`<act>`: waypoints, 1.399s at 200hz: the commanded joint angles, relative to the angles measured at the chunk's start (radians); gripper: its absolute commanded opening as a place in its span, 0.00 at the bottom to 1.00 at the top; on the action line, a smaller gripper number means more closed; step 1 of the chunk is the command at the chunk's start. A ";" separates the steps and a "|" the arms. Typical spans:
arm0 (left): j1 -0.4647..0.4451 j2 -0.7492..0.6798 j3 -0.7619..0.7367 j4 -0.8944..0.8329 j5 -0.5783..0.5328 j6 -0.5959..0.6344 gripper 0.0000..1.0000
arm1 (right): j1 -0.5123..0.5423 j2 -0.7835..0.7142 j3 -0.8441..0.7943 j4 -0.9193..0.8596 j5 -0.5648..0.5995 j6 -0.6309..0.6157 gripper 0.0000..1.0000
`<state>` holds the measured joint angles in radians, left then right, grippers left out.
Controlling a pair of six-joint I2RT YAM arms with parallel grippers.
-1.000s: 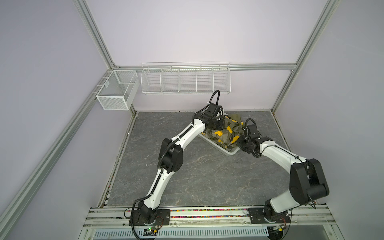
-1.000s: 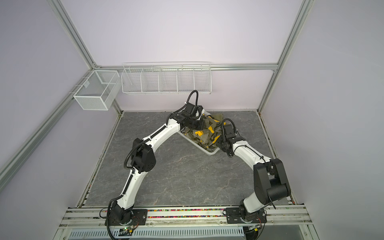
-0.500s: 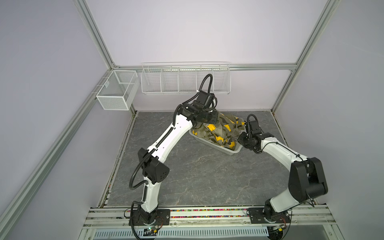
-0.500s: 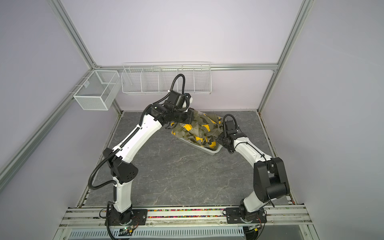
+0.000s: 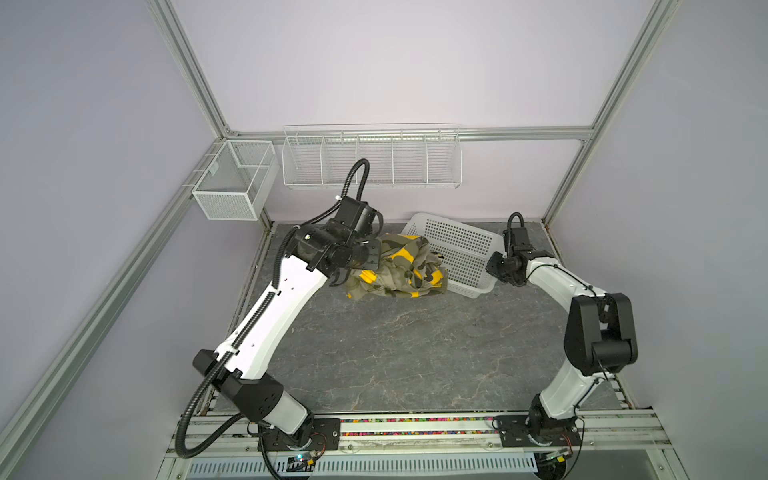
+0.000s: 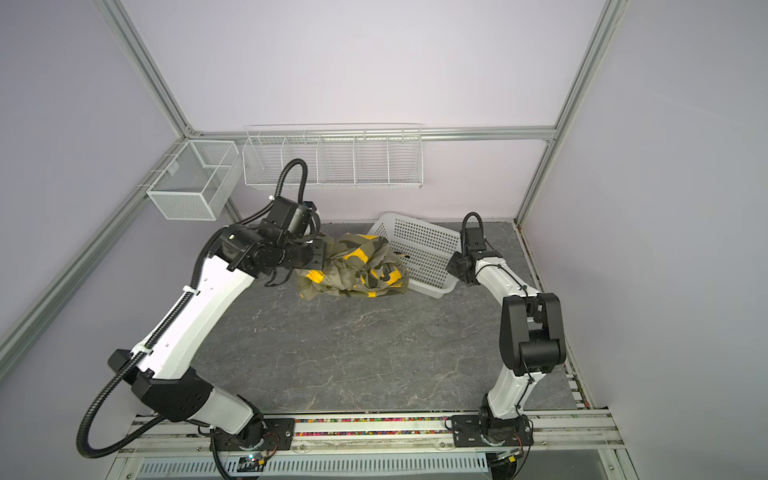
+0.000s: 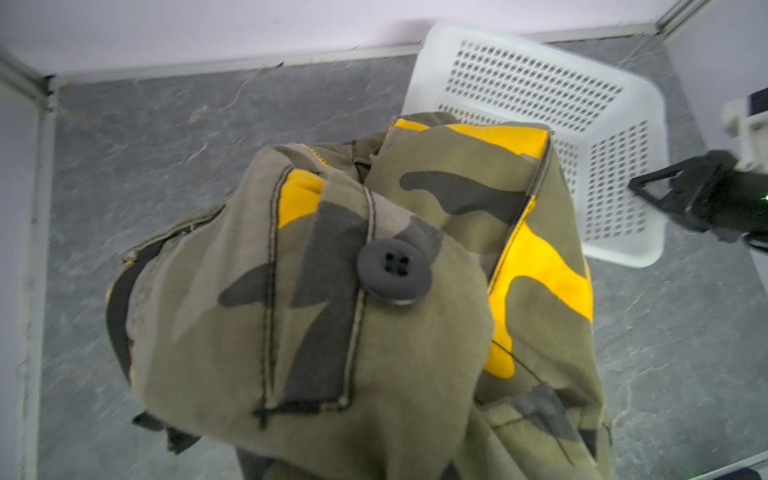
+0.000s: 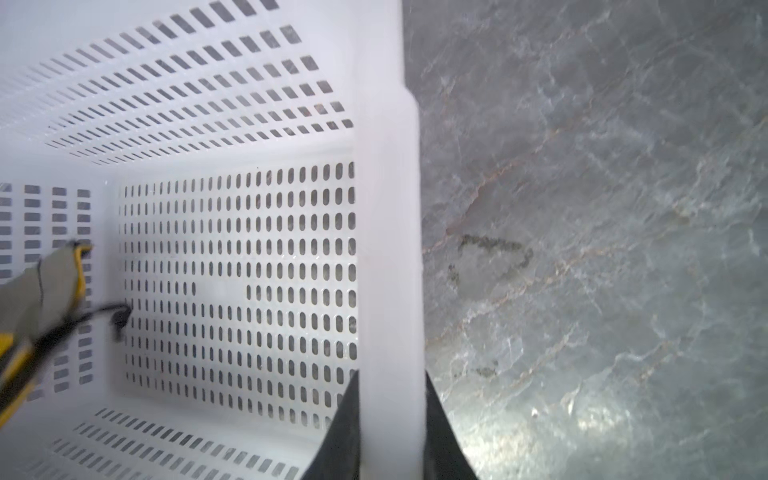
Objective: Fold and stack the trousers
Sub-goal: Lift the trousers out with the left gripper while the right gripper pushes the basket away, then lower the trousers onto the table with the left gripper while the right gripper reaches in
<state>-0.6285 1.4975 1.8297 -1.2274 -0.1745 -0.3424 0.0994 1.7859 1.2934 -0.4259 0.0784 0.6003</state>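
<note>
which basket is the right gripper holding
The white plastic basket on the table; the right gripper clamps its rim. The mesh basket and the wire rack hang higher up, untouched.

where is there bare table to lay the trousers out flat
The broad grey table in front of the trousers, down to the front rail, is bare. The back is crowded: trousers bunched against the white basket.

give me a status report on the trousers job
Left gripper shut on trousers. Right gripper clamped on basket rim. Trousers bunched, unfolded, mostly out of basket. One end trails inside it.
</note>
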 commanded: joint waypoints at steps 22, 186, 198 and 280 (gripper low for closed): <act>0.032 -0.192 -0.223 -0.079 -0.015 -0.071 0.00 | -0.062 0.125 0.144 0.028 0.008 -0.137 0.19; -0.096 -0.077 -0.564 0.678 0.353 -0.363 0.35 | -0.136 0.131 0.346 -0.065 -0.274 -0.423 0.78; -0.080 -0.081 -0.566 0.637 0.354 -0.326 0.45 | -0.139 0.055 0.281 -0.074 -0.301 -0.422 0.87; 0.053 -0.101 -0.430 0.266 0.265 0.048 0.66 | 0.066 -0.517 -0.372 0.070 -0.497 -0.291 0.93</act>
<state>-0.5968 1.3899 1.3190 -0.8124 0.1581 -0.4503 0.0608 1.3628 1.0565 -0.3916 -0.3656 0.2691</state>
